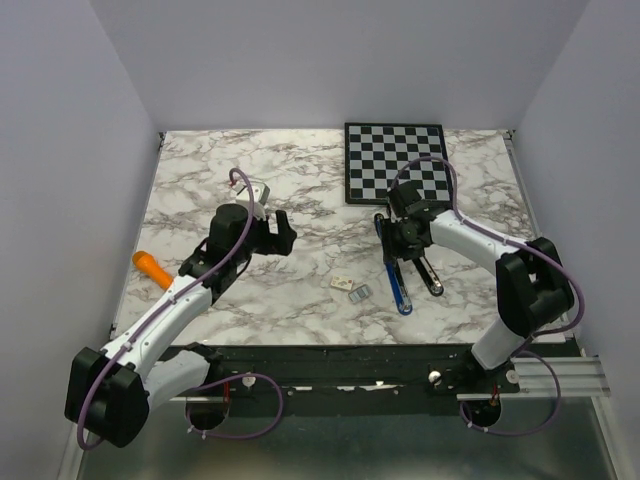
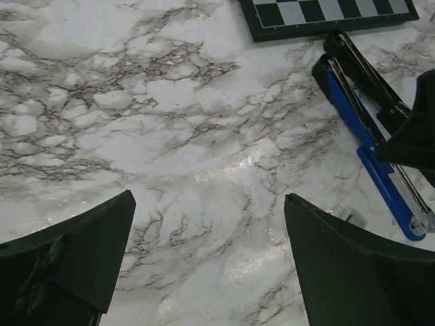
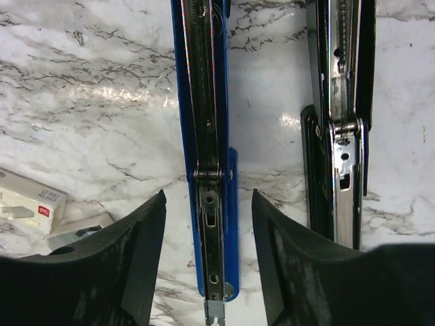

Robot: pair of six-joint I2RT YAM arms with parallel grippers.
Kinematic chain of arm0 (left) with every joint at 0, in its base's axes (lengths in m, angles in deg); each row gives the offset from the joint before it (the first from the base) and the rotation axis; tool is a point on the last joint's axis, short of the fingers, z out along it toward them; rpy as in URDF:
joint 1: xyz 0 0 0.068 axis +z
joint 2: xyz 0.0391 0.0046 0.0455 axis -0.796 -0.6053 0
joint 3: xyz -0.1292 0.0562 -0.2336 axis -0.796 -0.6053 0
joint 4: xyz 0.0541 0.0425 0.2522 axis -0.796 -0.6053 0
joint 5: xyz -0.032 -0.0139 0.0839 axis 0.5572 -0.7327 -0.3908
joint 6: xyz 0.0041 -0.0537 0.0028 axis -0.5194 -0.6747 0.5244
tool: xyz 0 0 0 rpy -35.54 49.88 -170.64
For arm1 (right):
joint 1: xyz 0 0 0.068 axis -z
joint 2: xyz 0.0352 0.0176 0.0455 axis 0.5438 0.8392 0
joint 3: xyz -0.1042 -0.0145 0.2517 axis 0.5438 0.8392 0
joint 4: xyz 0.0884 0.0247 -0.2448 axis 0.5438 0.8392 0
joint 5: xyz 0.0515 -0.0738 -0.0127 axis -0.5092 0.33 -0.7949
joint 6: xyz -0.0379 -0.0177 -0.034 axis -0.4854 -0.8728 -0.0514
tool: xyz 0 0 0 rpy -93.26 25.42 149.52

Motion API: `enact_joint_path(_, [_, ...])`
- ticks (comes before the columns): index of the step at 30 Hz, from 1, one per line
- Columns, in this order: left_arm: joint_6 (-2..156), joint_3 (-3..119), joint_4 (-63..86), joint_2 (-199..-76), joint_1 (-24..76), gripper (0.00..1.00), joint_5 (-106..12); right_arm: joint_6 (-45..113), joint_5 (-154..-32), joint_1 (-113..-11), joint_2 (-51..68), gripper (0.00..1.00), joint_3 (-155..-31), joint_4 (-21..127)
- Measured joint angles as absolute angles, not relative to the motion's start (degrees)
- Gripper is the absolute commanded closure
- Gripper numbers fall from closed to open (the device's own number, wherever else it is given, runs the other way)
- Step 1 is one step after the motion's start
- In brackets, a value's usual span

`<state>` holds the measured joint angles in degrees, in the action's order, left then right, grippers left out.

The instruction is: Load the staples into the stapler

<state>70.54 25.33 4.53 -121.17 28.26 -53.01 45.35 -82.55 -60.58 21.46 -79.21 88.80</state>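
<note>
The stapler lies swung open on the marble table. Its blue base (image 1: 395, 275) with the metal staple channel (image 3: 207, 136) runs toward the near edge, and a second, black stapler lies to the right. My right gripper (image 1: 400, 243) (image 3: 207, 204) is open and low over the blue base, one finger on each side with a gap on both. The staples (image 1: 360, 293) (image 3: 78, 231), a small grey block, lie left of the stapler beside a tiny white box (image 1: 343, 284) (image 3: 30, 204). My left gripper (image 1: 280, 232) (image 2: 207, 204) is wide open over bare marble, with nothing in it.
A checkerboard (image 1: 395, 162) lies at the back right, just beyond the stapler's hinge end. An orange object (image 1: 152, 268) rests near the table's left edge. In the left wrist view the blue base (image 2: 370, 142) shows at the right.
</note>
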Motion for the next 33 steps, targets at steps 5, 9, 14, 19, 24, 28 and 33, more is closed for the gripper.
enact_joint_path(5, [66.89,23.80,6.32,-121.17,28.26,0.01,-47.96,43.25,-82.60,-60.58,23.93,0.49,-80.18,88.03])
enact_joint_path(9, [63.94,23.74,8.92,-122.16,28.26,0.01,-45.60,42.31,-82.60,-60.58,25.46,0.57,-80.18,88.03])
enact_joint_path(14, [60.42,23.74,12.59,-125.19,28.26,0.01,-43.52,41.22,-82.93,-60.58,26.12,0.75,-80.18,88.10])
enact_joint_path(19, [58.28,23.74,16.26,-129.33,28.26,0.01,-40.99,39.19,-82.93,-60.63,26.10,0.99,-80.52,88.27])
enact_joint_path(24, [58.12,23.19,22.82,-132.56,28.26,0.01,-37.32,35.84,-82.95,-60.63,26.10,0.99,-81.62,88.95])
enact_joint_path(28, [58.15,22.69,29.88,-134.64,28.26,0.01,-35.04,33.20,-82.99,-60.63,25.42,0.99,-83.50,89.47])
enact_joint_path(33, [57.84,24.94,33.73,-140.43,28.26,0.01,-34.63,30.46,-85.16,-61.17,23.87,0.99,-85.77,89.49])
